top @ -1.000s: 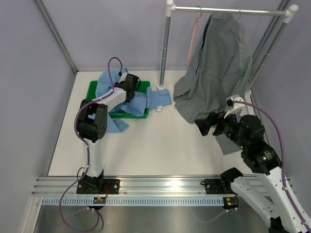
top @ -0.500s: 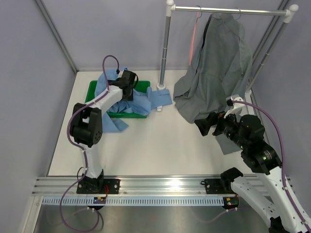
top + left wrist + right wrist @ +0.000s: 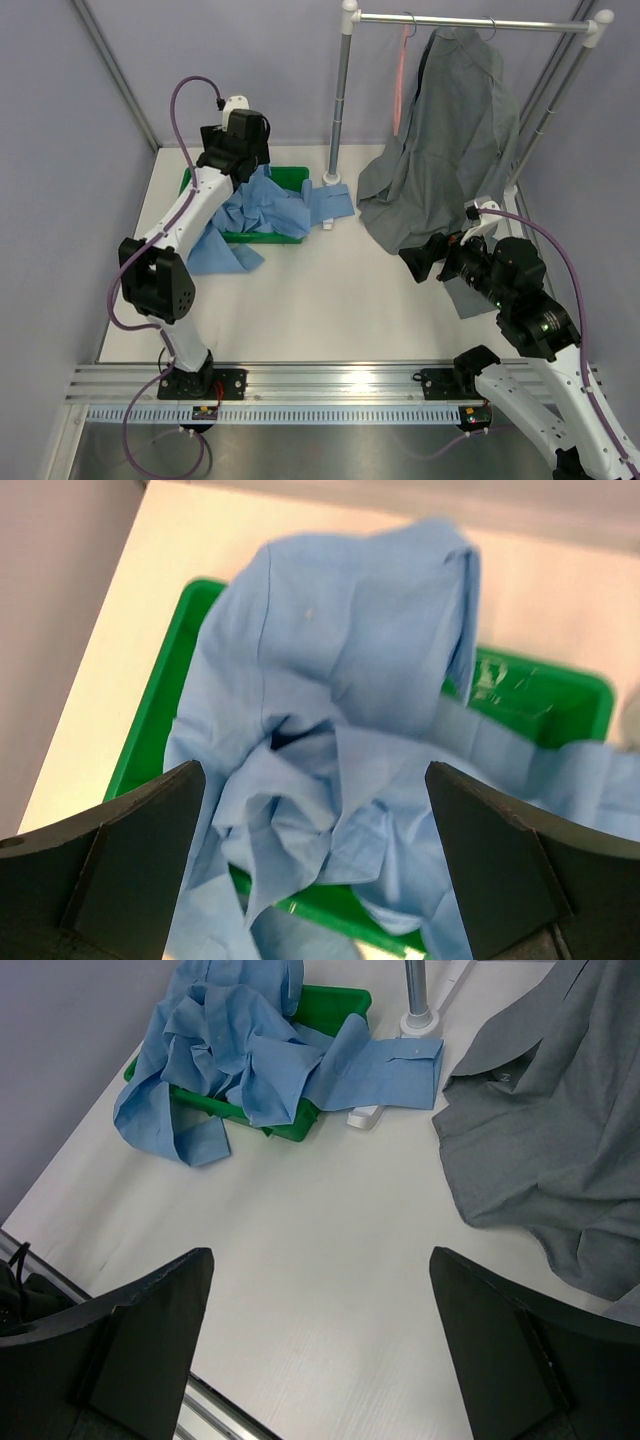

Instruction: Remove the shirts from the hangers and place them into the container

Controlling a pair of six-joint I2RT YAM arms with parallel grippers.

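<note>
The light blue shirt (image 3: 262, 208) lies crumpled in the green container (image 3: 292, 178), and its sleeves spill over the front and right rim onto the table. My left gripper (image 3: 243, 155) hangs above the container's back edge, open and holding nothing. In the left wrist view, the blue shirt (image 3: 340, 730) and container (image 3: 540, 695) lie below the left gripper (image 3: 312, 770). The slate grey shirt (image 3: 450, 150) hangs from the rack, its hem on the table. A pink hanger (image 3: 402, 85) hangs bare beside it. My right gripper (image 3: 415, 262) is open over bare table (image 3: 320, 1255).
A white-and-metal rack (image 3: 470, 20) stands at the back right, its left pole (image 3: 340, 100) rising just right of the container. A small white object (image 3: 365, 1117) lies by the pole's foot (image 3: 418, 1022). Purple walls close in the back and the left.
My left gripper opened, let go of the light blue shirt, and rose almost straight up off the container. The shirt has settled in the container. The right arm has not moved.
</note>
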